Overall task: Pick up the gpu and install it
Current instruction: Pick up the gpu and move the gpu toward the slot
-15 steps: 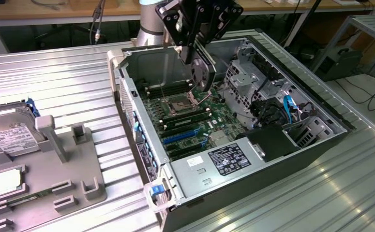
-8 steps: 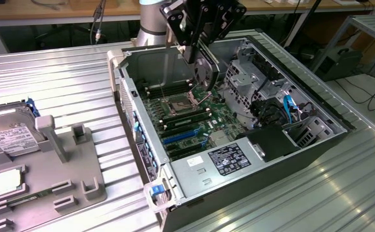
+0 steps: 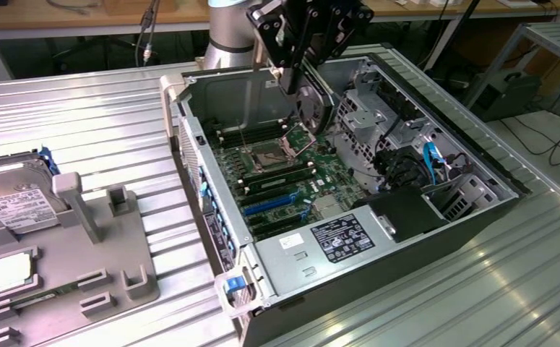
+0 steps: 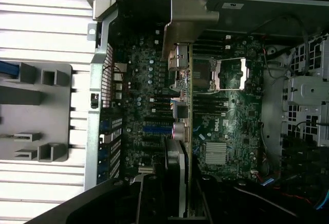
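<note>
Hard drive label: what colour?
White label with dark print; the exterior view shows it best.

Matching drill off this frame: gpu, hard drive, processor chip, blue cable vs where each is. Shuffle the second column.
1. gpu
2. hard drive
3. processor chip
4. blue cable

A. inside the open case, toward the exterior view's right
B. on the grey fixture, white label showing
C. gripped by the end effector, above the motherboard
D. on the grey fixture, square silver top up

Pairs: 1-C, 2-B, 3-D, 4-A
</note>
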Controlling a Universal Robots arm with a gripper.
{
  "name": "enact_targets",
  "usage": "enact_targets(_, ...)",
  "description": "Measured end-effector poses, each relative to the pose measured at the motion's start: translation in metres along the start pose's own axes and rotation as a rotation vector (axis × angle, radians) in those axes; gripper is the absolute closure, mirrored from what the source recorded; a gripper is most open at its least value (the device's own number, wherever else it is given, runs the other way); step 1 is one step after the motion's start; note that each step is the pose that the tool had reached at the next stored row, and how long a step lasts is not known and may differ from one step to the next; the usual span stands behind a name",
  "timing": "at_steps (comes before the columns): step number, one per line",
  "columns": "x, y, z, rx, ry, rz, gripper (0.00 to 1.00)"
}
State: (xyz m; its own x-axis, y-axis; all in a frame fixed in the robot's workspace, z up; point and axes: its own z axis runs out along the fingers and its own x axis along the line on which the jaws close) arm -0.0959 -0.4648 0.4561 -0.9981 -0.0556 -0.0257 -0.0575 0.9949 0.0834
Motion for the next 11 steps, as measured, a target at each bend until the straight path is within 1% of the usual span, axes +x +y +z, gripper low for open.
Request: enact_targets(11, -0.0097, -0.0005, 0.0002, 0.0001, 0.0000, 0.000, 0.72)
